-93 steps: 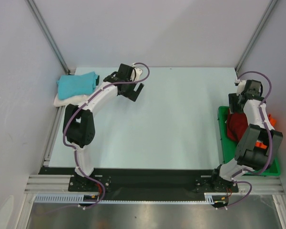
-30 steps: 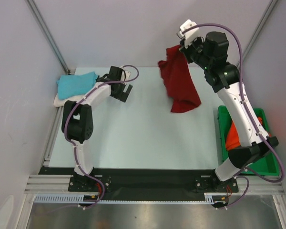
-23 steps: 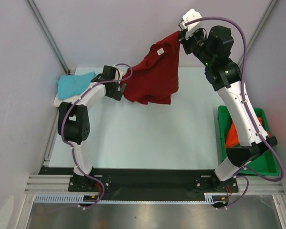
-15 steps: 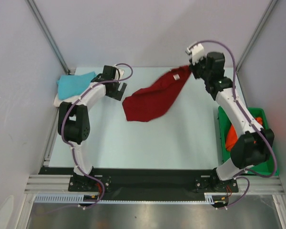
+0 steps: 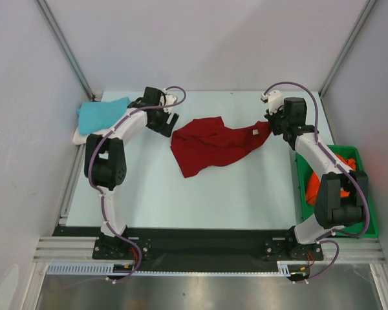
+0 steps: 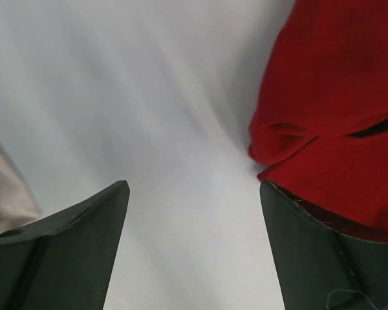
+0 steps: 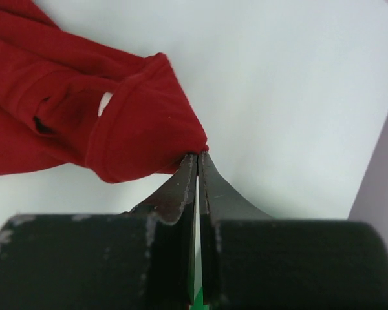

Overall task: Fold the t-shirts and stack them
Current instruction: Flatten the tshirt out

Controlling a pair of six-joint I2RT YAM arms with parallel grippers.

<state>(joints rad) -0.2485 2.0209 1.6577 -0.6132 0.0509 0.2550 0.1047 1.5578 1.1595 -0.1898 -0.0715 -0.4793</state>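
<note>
1. Sitting along the right edge of the bench (image 5: 246, 194), a green plastic tray (image 5: 373, 219) holds a crumpled bright orange t-shirt (image 5: 313, 186). The right arm crosses over the tray and hides much of what is in it.
2. Labels: a small white tag (image 5: 253, 131) shows near the collar of the dark red t-shirt (image 5: 213, 145). Any print on it is too small to read. No other writing is legible.
3. The dark red t-shirt is soft knit cloth. It lies rumpled and part-spread across the middle of the bench toward the far edge, with one end drawn out to the right.
4. The right end effector (image 5: 271, 123) has its fingers pressed together, pinching a ribbed hem fold of the red t-shirt. The right wrist view shows the cloth bunched at the fingertips (image 7: 193, 169).
5. The left end effector (image 5: 165, 123) is spread with nothing between its fingers, low over bare bench. In the left wrist view, one dark finger (image 6: 323, 252) is just beside the red t-shirt's rolled left edge (image 6: 336, 97).
6. At the far left corner, a folded turquoise blue t-shirt (image 5: 102, 113) lies on top of a cream white t-shirt (image 5: 84, 134). The cream edge sticks out beneath it on the near side.
</note>
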